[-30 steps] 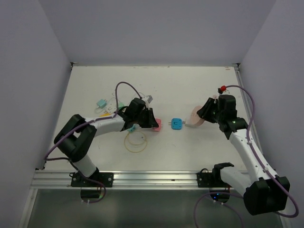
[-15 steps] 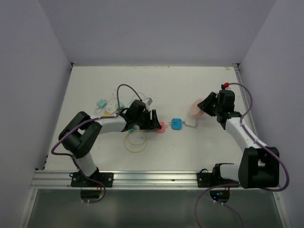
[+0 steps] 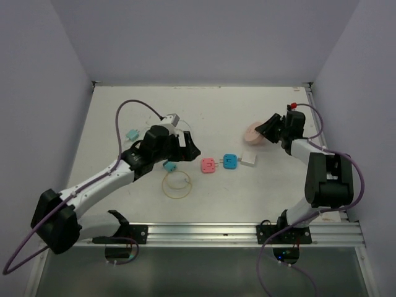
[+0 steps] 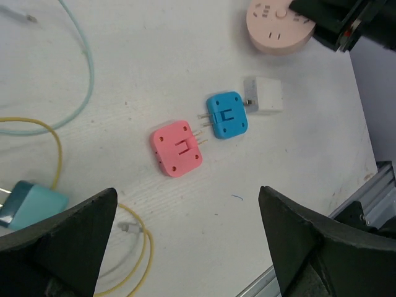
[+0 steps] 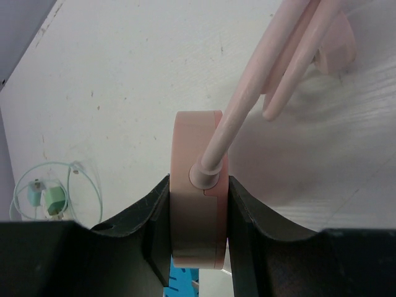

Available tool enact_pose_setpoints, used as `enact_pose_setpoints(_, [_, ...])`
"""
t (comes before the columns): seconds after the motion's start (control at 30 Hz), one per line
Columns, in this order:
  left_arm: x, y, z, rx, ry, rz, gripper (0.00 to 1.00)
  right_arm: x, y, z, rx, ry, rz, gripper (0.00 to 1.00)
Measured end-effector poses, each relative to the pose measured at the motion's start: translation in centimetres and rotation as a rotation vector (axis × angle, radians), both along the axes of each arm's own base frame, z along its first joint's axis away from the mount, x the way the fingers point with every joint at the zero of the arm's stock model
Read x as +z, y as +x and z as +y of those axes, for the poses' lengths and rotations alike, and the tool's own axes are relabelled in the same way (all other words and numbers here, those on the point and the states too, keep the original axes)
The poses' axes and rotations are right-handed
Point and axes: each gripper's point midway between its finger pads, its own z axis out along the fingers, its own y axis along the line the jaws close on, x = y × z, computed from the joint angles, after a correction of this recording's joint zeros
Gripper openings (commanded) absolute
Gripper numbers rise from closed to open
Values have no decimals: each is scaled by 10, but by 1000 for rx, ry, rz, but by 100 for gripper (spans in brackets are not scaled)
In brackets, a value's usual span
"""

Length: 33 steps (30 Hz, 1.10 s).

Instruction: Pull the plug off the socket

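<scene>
While left gripper (image 4: 189,244) hangs released, pink plug (image 4: 177,147) below aims prongs at blue adapter (image 4: 226,115); right gripper (image 5: 198,207) clenches round socket (image 5: 195,148); white table (image 3: 247,198), lavender walls (image 3: 204,37).

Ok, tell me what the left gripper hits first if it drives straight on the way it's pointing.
Most likely the pink adapter, lying almost dead ahead of the open left gripper. Depth is unclear, so it might touch the bare table just short of it instead.

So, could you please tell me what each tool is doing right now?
Left tool: open, holding nothing.
Right tool: closed on the round pink socket.
</scene>
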Motion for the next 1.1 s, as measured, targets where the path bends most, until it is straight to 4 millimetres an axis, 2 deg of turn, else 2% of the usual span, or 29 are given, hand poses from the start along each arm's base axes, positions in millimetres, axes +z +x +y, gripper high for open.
enact_pose_setpoints(0.07, [26,-1,18,53,15,-72,100,-6,2,-6,-8,10,10,2])
enact_pose_setpoints(0.2, [66,-6,60,176,69,-197,100,-19,2,-20,-39,22,41,18])
enact_pose_setpoints(0.3, [90,-16,99,279,117,-280,99,-21,2,-28,-57,43,49,30])
enact_pose_setpoints(0.33, [96,-20,111,310,133,-304,99,-21,2,-30,-65,47,50,38])
enact_pose_setpoints(0.43, [115,-31,147,409,177,-364,100,-23,1,-37,-85,46,60,52])
enact_pose_setpoints(0.47, [120,-35,156,437,184,-378,100,-25,0,-40,-95,42,73,60])
enact_pose_setpoints(0.53, [130,-43,176,495,202,-407,100,-32,-5,-44,-110,27,105,69])
enact_pose_setpoints(0.57, [135,-49,188,527,214,-423,99,-36,-9,-47,-119,16,127,76])
enact_pose_setpoints(0.73, [137,-64,218,603,254,-444,100,-53,-27,-55,-145,-30,230,94])
enact_pose_setpoints(0.8, [138,-70,227,630,260,-453,100,-50,-29,-58,-150,-49,240,99])
enact_pose_setpoints(0.9, [139,-77,239,666,268,-463,100,-46,-41,-64,-168,-90,275,99])
enact_pose_setpoints(1.0, [140,-83,247,685,265,-472,100,-32,-55,-71,-188,-141,300,99])
enact_pose_setpoints(1.1, [142,-87,252,697,258,-481,100,2,-65,-82,-212,-211,276,99])
